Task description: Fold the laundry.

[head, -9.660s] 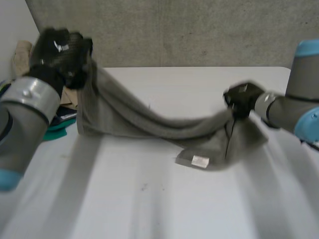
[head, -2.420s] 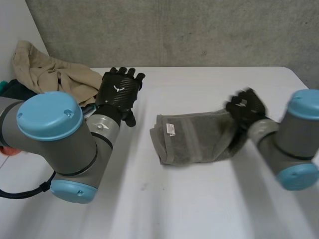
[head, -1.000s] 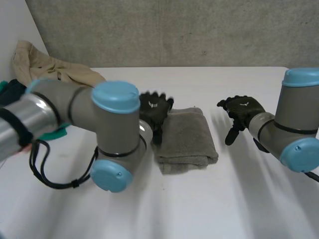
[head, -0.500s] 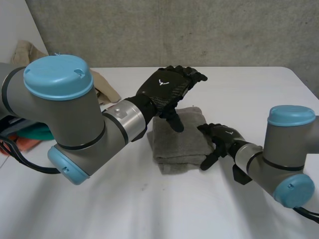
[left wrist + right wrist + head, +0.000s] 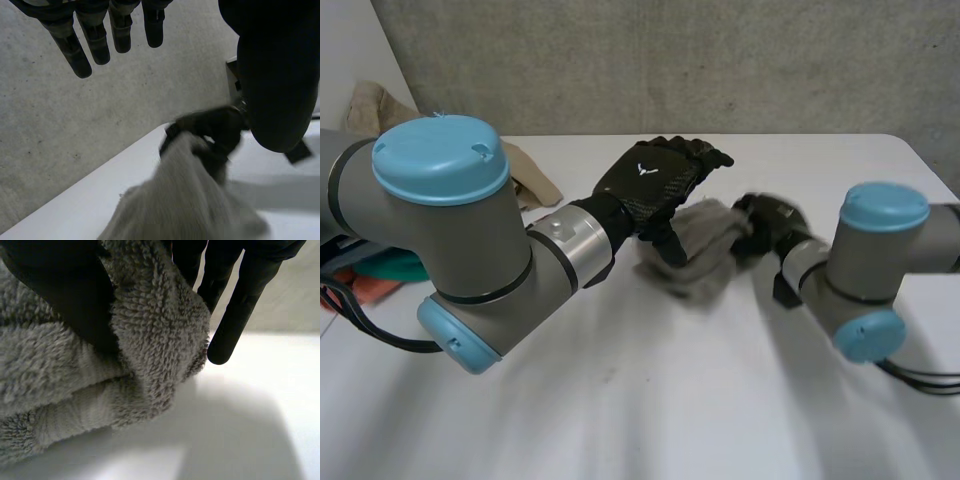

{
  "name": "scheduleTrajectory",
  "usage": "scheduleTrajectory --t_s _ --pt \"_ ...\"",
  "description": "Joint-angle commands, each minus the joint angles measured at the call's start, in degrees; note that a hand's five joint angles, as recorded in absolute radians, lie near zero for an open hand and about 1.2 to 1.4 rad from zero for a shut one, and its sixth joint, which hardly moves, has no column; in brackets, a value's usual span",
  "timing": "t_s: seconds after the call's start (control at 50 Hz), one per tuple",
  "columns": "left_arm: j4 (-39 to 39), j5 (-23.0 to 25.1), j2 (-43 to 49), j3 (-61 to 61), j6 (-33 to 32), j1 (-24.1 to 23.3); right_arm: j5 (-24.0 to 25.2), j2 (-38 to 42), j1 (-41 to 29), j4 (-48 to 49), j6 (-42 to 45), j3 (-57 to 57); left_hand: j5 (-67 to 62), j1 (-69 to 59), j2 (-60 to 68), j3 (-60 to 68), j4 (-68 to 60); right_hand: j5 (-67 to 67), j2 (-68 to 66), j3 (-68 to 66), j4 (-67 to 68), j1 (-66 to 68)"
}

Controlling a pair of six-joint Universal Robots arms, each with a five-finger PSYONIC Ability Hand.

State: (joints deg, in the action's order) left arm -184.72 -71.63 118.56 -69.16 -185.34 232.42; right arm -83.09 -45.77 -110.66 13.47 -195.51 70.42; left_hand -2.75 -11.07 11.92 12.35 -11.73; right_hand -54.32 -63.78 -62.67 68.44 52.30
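A folded grey towel (image 5: 705, 258) sits at the middle of the white table (image 5: 650, 400), bunched and raised on its right side. My right hand (image 5: 766, 224) is shut on that right edge. In the right wrist view the thumb (image 5: 65, 295) presses the thick fold of towel (image 5: 150, 330) against the fingers (image 5: 240, 300). My left hand (image 5: 655, 185) hovers open just above the towel's left part, fingers straight. In the left wrist view its fingers (image 5: 95, 37) stretch out above the towel (image 5: 185, 200), and the right hand (image 5: 215, 127) grips the towel's far end.
A beige garment (image 5: 525, 178) lies heaped at the table's back left, behind my left arm. Teal and orange items (image 5: 390, 268) lie beside it at the left edge. A concrete wall (image 5: 720, 60) runs behind the table.
My right hand has shut on the towel's right edge and pulled it up, bunching it. The left hand has stayed open above it.
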Motion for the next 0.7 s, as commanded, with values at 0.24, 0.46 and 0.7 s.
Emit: scheduleTrajectory --t_s 0.24,0.46,0.7 --pt "-0.11 -0.35 -0.53 -0.01 0.07 -0.30 -9.02 23.69 19.95 -11.26 1.54 -43.68 -0.66 -2.34 1.49 1.06 -1.68 -15.68 -16.22 -17.33 11.56 27.70" --pt "-0.02 -0.44 -0.61 -0.98 -0.10 -1.18 -2.87 31.26 28.04 -16.54 5.14 -56.09 -0.50 -2.17 1.32 0.90 -1.52 -15.68 -16.22 -17.33 11.56 27.70" --pt "-0.20 -0.44 -0.70 -0.89 0.07 -1.62 -12.43 29.77 28.93 -16.37 16.73 -54.95 -0.66 -2.34 1.49 1.06 -1.68 54.32 53.78 52.67 -58.44 -42.30"
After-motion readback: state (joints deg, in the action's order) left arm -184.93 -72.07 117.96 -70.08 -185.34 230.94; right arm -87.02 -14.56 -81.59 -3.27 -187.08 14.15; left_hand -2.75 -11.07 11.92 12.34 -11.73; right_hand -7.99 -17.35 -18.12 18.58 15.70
